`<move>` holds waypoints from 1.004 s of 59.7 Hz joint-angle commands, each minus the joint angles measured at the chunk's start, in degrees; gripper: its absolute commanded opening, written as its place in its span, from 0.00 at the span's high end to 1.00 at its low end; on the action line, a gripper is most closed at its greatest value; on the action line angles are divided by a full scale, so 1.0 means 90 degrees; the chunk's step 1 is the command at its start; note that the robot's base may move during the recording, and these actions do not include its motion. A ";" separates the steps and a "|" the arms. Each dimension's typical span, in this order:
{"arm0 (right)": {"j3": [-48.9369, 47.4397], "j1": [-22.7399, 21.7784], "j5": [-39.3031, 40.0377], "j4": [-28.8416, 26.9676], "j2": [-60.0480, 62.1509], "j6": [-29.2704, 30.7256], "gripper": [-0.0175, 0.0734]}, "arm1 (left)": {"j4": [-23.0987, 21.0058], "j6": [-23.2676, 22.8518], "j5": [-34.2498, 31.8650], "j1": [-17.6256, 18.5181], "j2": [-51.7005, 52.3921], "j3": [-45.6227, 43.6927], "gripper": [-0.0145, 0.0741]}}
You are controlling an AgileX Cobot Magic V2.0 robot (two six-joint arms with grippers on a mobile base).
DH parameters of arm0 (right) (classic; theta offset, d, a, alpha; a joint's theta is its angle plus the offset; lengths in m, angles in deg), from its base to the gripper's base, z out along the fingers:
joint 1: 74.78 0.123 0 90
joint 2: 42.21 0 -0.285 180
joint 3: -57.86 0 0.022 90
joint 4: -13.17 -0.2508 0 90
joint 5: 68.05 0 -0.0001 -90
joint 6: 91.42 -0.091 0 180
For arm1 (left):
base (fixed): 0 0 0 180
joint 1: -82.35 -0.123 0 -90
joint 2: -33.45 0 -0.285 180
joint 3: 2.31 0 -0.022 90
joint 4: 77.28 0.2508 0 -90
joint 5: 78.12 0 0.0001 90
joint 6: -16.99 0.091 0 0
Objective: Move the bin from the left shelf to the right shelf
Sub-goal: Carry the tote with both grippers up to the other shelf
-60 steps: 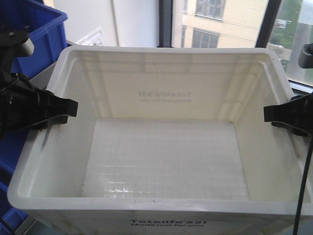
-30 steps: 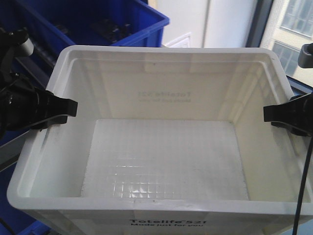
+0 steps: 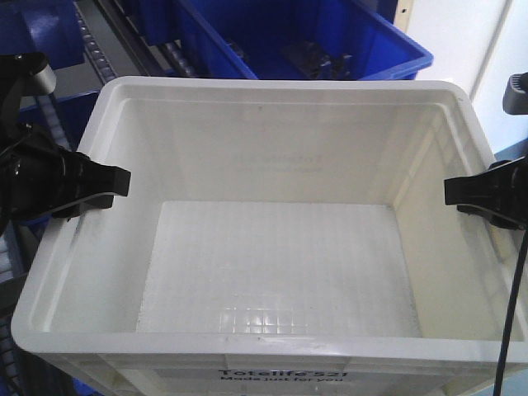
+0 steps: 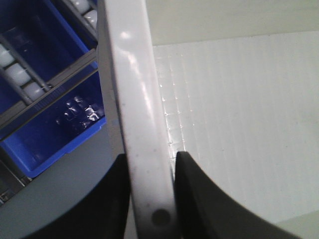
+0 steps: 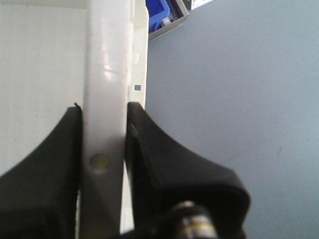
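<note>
As seen from front: white bin (image 3: 272, 157) gripped at both sides, just before blue bin (image 3: 330, 41); left hand (image 3: 115, 181) clamped on left rim, right hand (image 3: 452, 191) on right rim. Left wrist: pinched narrow across rim, roller rack (image 4: 20, 74) below. Right wrist: likewise pinching rim, grey floor (image 5: 239, 74) beyond.

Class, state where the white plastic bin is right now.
In the front view, the white plastic bin fills the centre, gripped at its side rims between the left hand and right hand, with a blue plastic crate behind it.
</note>
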State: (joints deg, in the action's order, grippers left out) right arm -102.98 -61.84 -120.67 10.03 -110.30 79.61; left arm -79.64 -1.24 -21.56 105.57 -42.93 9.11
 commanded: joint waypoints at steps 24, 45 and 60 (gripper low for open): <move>-0.0273 -0.0047 0.0728 0.0091 0.0145 0.0097 0.81 | -0.0114 0.0116 -0.0618 0.0044 0.0252 -0.0268 0.84; -0.0273 -0.0047 0.0728 0.0091 0.0145 0.0097 0.81 | -0.0114 0.0116 -0.0618 0.0044 0.0252 -0.0268 0.84; -0.0273 -0.0047 0.0728 0.0091 0.0145 0.0097 0.81 | -0.0114 0.0116 -0.0618 0.0044 0.0252 -0.0268 0.84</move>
State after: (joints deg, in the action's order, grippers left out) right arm -102.98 -61.84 -120.67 9.97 -110.30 79.61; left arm -79.64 -1.24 -21.51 105.57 -42.93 9.11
